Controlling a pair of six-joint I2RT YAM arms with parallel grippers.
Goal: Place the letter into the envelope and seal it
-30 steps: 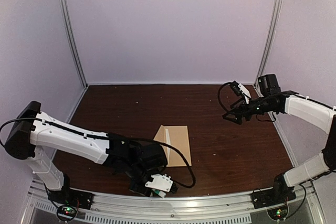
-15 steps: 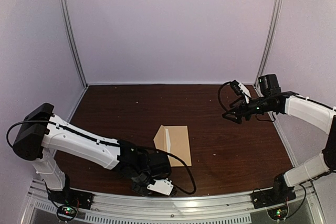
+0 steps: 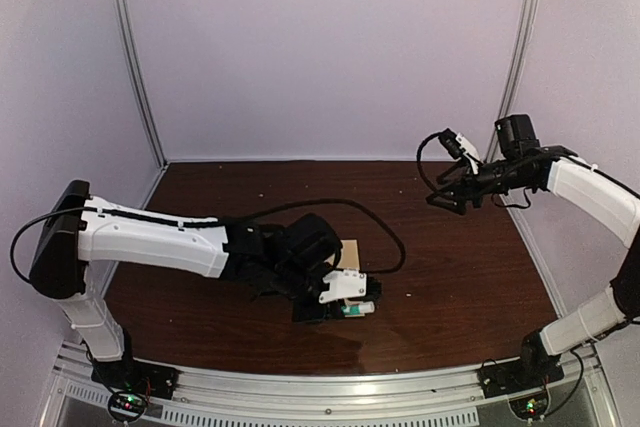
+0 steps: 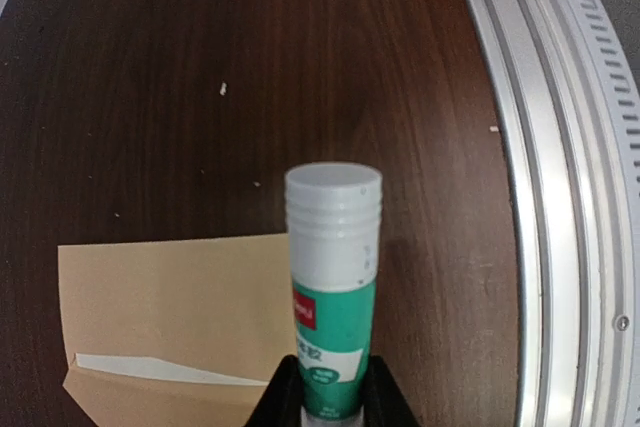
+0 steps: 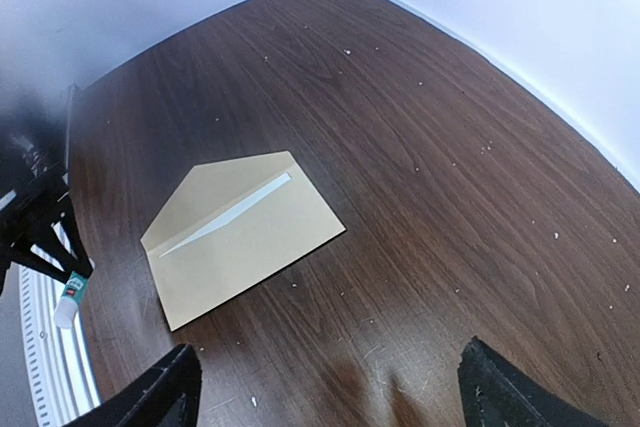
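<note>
- Left gripper (image 4: 332, 392), one: mine, clenched on one glue stick (image 4: 332, 287), white-capped with a green label, low over the table (image 5: 450, 147) near centre.
- Envelope (image 5: 245, 237), one: tan, lying flat mid-table, just beside the stick, one pale strip along its flap.
- Right gripper (image 5: 330, 392), one: mine, fingers spread, grasping nothing, raised at far right, well apart from the envelope.

The left arm (image 3: 150, 242) reaches from the lower left of the top view to the lower centre, with its wrist bent downward. The left gripper (image 3: 345, 309) has its jaws clamped on a glue stick (image 4: 332, 277). The right arm (image 3: 590, 197) is raised along the right edge, forearm pointing toward the centre. The right gripper (image 3: 447, 202) hangs in the air, jaws spread wide.
</note>
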